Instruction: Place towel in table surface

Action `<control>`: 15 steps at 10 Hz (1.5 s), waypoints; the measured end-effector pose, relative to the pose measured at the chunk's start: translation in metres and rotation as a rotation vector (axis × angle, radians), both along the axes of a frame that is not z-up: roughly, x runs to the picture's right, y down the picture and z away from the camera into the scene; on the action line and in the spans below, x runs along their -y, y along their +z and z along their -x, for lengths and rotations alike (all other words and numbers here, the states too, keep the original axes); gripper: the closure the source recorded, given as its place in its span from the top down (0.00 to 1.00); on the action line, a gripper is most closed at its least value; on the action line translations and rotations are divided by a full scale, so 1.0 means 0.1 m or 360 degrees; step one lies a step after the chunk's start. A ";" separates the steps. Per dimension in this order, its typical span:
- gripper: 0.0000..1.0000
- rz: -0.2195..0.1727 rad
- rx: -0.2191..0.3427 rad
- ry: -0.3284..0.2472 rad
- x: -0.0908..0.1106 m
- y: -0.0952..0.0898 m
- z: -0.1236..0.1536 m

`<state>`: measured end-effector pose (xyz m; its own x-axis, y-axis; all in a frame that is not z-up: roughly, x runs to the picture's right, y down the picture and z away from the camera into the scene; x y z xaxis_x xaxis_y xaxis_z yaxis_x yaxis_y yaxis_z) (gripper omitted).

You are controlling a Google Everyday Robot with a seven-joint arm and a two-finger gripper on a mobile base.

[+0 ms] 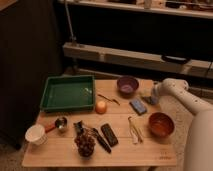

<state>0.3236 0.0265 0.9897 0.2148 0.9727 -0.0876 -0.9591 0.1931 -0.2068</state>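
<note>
**Towel at the right edge: reaching step in hand**

Towel (146, 100), as far as I am judging it, is the small pale grey bundle at the right edge of the table (120, 150), nearer the far-right corner than the near-right one. The gripper (152, 97) is sitting directly at this bundle, touching it or almost touching it. The white arm (176, 90) is reaching in from beyond the right edge. The jaws are apart.

Other objs. nearby:
- A blue block (137, 106) is lying just beside the bundle, toward the table centre.
- A purple bowl (127, 85) is standing near the far edge.
- A brown bowl (160, 124) is standing near the right edge, closer to the near-right corner.
- A green tray (67, 107) is occupying the far-left corner, well apart.

Step in hand, in my judgement: the robot is reaching for the towel, i.e. the open gripper is going down to pick it up, so the task is not looking finished yet. If the cloth is resting fully on the surface, I cannot say.

The next move, I am thinking, is calling for closing on the towel. Then it is calling for lifting straight up w/o dragging the cloth, and setting it down on the table. Care is needed re the blue block and the brown bowl, since both are sitting close to that path.
</note>
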 end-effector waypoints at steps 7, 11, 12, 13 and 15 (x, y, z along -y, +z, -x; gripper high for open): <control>0.37 0.0025 -0.0060 -0.0034 -0.20 0.21 -0.02; 0.01 0.0028 -0.0069 -0.0041 -0.20 0.17 -0.06; 0.00 0.0028 -0.0072 -0.0047 -0.20 0.17 -0.07; 0.00 0.0030 -0.0070 -0.0044 -0.20 0.16 -0.07; 0.00 0.0034 -0.0064 -0.0041 -0.20 0.14 -0.08</control>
